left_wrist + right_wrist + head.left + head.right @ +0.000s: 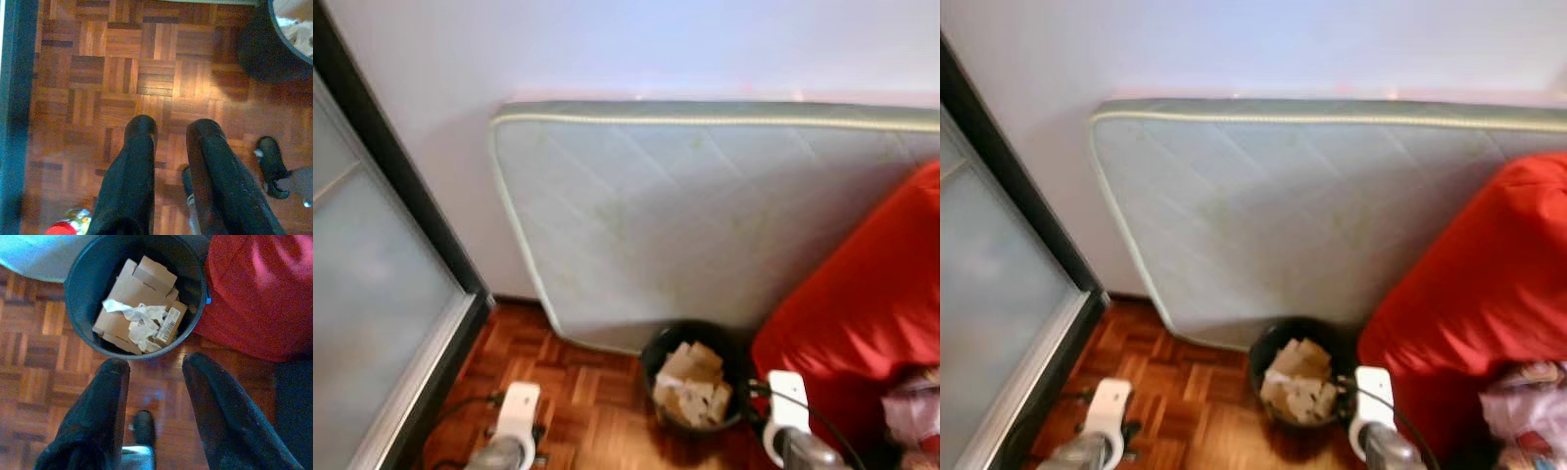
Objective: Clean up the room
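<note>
Black bin [78,298] — cardboard-filled, right end effector [155,363] spread above

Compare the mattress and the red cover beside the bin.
The mattress is pale green, flat and quilted; the red cover is bright, soft and rumpled. The mattress stands on edge against the wall; the red cover bulges forward, overlapping the mattress's right part. Both sit right behind the bin of cardboard.

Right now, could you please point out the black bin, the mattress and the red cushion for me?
black bin [78,298], right wrist view, on its inner wall.
mattress [705,215], left eye view, on its quilted face.
red cushion [871,294], left eye view, on its front fabric.
</note>
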Controlling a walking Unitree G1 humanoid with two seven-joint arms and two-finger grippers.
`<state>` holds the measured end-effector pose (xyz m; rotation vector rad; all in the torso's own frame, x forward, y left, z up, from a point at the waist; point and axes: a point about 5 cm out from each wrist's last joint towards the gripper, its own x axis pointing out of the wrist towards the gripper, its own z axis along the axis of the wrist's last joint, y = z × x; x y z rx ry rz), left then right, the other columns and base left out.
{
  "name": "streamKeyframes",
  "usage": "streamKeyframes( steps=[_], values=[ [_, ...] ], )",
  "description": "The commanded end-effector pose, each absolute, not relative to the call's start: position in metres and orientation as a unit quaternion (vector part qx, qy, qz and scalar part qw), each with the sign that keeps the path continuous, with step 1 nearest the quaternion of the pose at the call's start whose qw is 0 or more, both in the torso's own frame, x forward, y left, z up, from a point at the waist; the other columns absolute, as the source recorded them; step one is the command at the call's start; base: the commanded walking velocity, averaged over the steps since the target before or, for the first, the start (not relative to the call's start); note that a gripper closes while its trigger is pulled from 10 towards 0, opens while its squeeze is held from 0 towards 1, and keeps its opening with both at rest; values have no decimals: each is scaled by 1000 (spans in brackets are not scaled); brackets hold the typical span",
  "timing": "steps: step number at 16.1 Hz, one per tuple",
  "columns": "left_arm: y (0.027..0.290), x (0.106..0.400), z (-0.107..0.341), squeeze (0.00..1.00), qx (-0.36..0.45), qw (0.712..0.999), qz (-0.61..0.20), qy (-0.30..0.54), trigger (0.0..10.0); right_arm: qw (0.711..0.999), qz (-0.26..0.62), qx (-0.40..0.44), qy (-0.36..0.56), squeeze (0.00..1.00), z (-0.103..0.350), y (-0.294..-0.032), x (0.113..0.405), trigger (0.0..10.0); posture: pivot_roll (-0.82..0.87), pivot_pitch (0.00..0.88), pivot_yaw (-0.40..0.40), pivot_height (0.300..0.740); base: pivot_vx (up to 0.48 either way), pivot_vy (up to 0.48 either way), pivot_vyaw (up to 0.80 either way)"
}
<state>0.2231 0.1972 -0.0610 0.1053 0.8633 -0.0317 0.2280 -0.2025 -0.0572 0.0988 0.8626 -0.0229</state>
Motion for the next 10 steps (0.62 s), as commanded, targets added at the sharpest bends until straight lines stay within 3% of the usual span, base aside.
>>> streamKeyframes(
  steps=[1,10],
  values=[
    [196,225,-60,0,50,907,-17,418,10000,906,-16,47,421,0,-58,-206,227,10000,-71,0,80,740,0,0,-788],
    [195,225,-60,0,47,908,-19,417,10000,906,-17,48,421,0,-58,-206,227,10000,-70,0,83,740,0,0,-788]
  ],
)
